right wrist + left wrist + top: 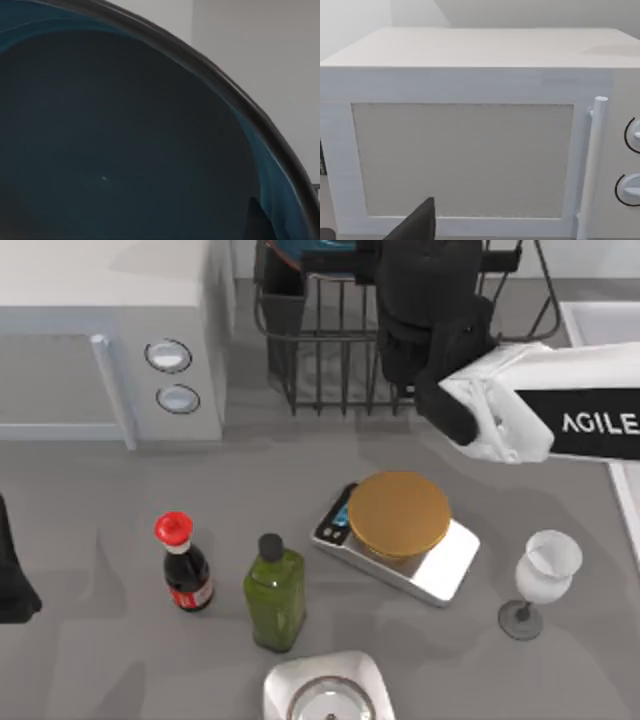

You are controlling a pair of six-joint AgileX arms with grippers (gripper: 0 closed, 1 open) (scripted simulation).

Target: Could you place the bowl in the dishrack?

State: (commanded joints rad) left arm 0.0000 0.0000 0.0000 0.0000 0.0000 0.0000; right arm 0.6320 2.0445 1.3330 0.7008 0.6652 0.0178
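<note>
The right arm [560,420] reaches from the right side of the desk [100,500] across to the dishrack [330,350] at the far edge, so that its dark wrist hangs over the wire basket. The right claw itself is hidden beneath that wrist in the top view, and whether it is wide or narrow cannot be told. The bowl [120,150], dark teal with a thin rim, sits very close before the right wrist camera; a sliver of blue [300,252] at the rack's far left corner is probably its edge. It appears to be at or inside the rack, which suggests the placing step is under way or nearly complete.

The left arm [15,570] is parked at the desk's left edge, facing the microwave [470,150].
</note>
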